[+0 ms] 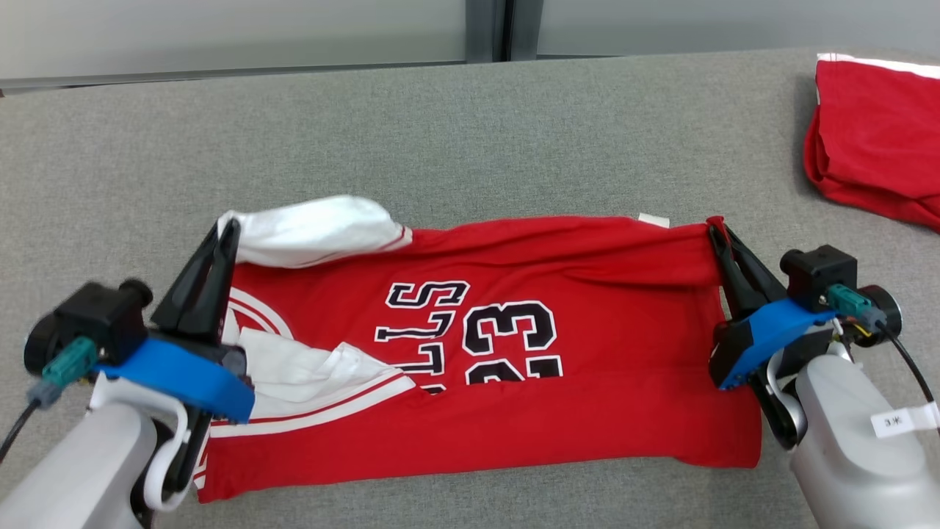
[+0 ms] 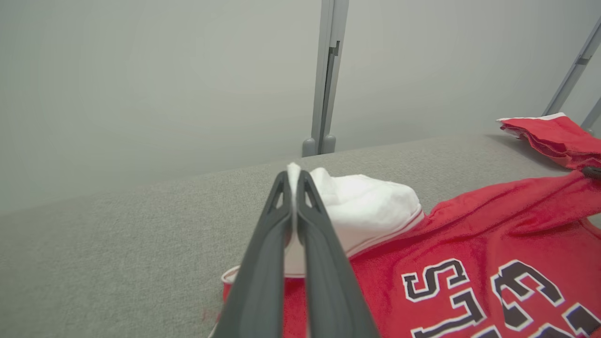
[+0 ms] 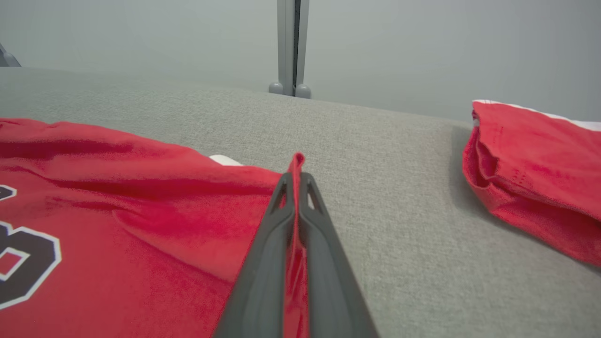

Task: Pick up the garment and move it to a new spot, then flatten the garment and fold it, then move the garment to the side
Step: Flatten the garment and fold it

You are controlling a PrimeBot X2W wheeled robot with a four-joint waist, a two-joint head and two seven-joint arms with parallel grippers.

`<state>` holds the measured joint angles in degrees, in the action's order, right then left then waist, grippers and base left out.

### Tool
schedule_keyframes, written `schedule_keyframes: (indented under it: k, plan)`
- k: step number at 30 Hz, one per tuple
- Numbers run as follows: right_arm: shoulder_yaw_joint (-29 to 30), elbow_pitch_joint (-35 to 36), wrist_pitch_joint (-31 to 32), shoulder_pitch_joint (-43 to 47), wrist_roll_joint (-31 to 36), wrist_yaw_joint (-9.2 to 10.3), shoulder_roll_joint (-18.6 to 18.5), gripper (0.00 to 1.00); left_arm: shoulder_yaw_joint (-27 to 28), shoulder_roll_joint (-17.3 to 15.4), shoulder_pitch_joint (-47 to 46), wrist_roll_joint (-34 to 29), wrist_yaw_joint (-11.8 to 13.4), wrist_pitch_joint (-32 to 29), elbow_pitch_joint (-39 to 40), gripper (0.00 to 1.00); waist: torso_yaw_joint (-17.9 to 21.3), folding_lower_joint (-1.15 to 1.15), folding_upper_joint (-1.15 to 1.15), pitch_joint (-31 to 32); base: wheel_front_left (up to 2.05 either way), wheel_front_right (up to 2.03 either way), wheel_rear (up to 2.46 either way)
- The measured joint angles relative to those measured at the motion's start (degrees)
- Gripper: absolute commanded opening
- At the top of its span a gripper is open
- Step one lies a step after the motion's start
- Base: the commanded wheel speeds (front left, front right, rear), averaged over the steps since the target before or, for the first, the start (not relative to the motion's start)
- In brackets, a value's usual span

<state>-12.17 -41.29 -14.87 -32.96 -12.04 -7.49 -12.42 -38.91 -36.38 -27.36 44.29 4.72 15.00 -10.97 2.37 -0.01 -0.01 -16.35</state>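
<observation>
The garment is a red jersey with white sleeves and black-and-white lettering, spread across the grey table. My left gripper is shut on its far left corner, pinching white sleeve cloth between the fingertips. My right gripper is shut on the far right corner, with a red edge sticking out past its tips. Both corners are lifted well off the table, and the far edge hangs slack between them. The near half of the jersey lies on the table.
A second red garment with white trim lies folded at the table's far right, also seen as a red pile well to the right of my right gripper. A grey wall with a vertical post stands behind the table.
</observation>
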Motion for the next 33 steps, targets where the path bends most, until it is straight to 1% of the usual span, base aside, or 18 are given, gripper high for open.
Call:
schedule_keyframes:
  k: [3,10,16,21,24,25,26,27,31,33]
  plan:
    - [0.85,2.35,-0.09,2.47,0.00,0.00,0.01,0.00,3.18,0.83,4.99,0.14,1.41,-0.01,2.27,0.00,-0.13,0.01,0.00,0.62,0.00,0.00,0.00]
    - [3.03,7.35,-0.10,9.15,-0.13,0.00,1.00,0.00,7.94,4.07,14.80,-0.62,2.40,-0.01,4.92,0.00,-0.55,0.01,0.00,1.76,0.00,0.00,0.00]
    - [4.86,12.01,-0.11,14.98,-0.64,0.00,1.66,0.00,11.41,7.36,21.08,-2.16,2.20,-0.01,5.17,0.00,-1.30,0.01,0.00,3.07,0.00,0.00,0.00]
    - [6.69,16.13,-0.11,20.65,-0.66,0.00,2.09,0.00,12.89,9.45,23.88,-3.83,0.90,0.00,4.72,0.00,-2.02,0.00,0.00,3.97,0.00,0.00,0.00]
    - [7.03,16.75,-0.11,23.02,-0.86,0.00,2.14,0.00,13.25,10.11,24.92,-4.54,0.26,0.00,3.90,0.00,-2.13,0.00,0.01,4.50,0.00,0.00,0.00]
    - [7.02,16.86,-0.11,23.52,-1.02,0.00,2.16,0.24,13.40,10.40,25.19,-4.54,0.16,-0.01,3.50,0.08,-2.10,0.01,0.00,4.67,0.00,0.00,0.00]
    - [7.03,17.02,-0.11,23.92,-1.19,0.00,2.16,0.75,13.91,10.93,25.36,-4.54,-0.16,-0.01,3.22,0.89,-2.09,0.01,0.01,4.89,0.00,0.00,0.00]
    - [7.04,17.23,-0.10,24.10,-1.23,0.00,2.16,1.00,14.45,11.44,25.41,-4.59,-0.23,0.00,3.10,1.00,-2.05,0.00,0.01,5.00,0.00,0.00,0.00]
    - [7.76,20.36,-0.11,24.78,-2.08,0.00,1.93,1.00,17.78,13.19,25.60,-7.22,-0.26,-0.01,2.96,1.00,-1.94,0.01,0.01,5.30,0.00,0.00,0.00]
    - [8.34,21.89,-0.11,25.04,-2.09,0.00,1.49,1.00,20.15,14.23,25.77,-9.81,-0.27,0.00,3.46,1.00,-1.90,0.01,0.01,5.33,0.00,0.00,0.00]
